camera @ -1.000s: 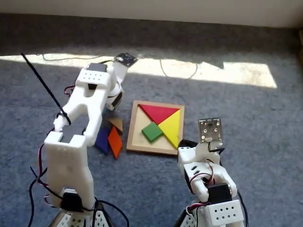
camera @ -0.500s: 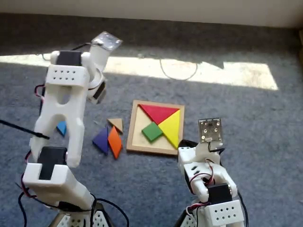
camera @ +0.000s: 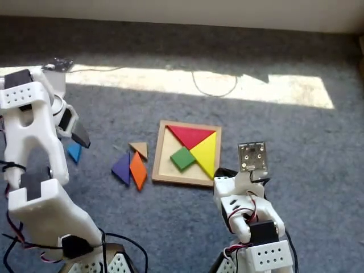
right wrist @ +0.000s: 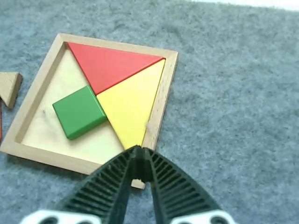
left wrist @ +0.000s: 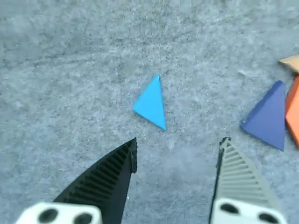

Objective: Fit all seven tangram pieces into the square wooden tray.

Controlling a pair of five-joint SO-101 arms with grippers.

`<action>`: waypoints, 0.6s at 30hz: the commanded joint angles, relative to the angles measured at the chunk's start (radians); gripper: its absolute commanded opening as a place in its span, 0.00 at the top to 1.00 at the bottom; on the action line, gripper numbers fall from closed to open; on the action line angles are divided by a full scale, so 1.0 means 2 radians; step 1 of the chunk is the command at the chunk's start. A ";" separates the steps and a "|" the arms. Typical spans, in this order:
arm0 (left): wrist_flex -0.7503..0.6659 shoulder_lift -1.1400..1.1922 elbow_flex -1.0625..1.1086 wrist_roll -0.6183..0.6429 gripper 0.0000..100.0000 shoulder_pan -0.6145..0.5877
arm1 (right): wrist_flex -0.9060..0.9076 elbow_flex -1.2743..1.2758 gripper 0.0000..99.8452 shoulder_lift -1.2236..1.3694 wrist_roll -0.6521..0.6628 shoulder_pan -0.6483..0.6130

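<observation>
Just ahead of the left gripper's [left wrist: 178,141] released fingers [left wrist: 105,179] lies the light-blue triangle [left wrist: 152,103]; grasping it likely calls for descending, then closing.

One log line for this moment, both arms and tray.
left end effector: open near light blue triangle | right end effector: shut near tray rim | in tray: red triangle, yellow triangle, green square

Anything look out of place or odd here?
One stray: the light blue triangle lies alone on the carpet, well apart from the dark blue triangle, orange piece and tan triangle grouped beside the tray. The open left tool hovers over it. Nothing looks damaged.
</observation>
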 commanded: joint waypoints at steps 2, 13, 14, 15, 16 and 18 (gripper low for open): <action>-0.067 0.075 -0.006 -0.003 0.72 -0.016 | -0.013 -0.006 0.99 -0.010 -0.002 0.003; -0.091 0.121 -0.004 -0.002 0.72 -0.038 | -0.013 -0.006 0.99 -0.010 -0.002 0.003; -0.094 0.122 -0.004 -0.002 0.72 -0.041 | -0.013 -0.006 0.99 -0.010 -0.002 0.003; -0.096 0.124 -0.003 -0.002 0.72 -0.042 | -0.013 -0.006 0.99 -0.010 -0.002 0.003; -0.097 0.124 -0.001 -0.002 0.72 -0.043 | -0.013 -0.006 0.99 -0.010 -0.002 0.003; -0.095 0.125 0.000 -0.002 0.72 -0.042 | -0.013 -0.006 0.99 -0.010 -0.002 0.003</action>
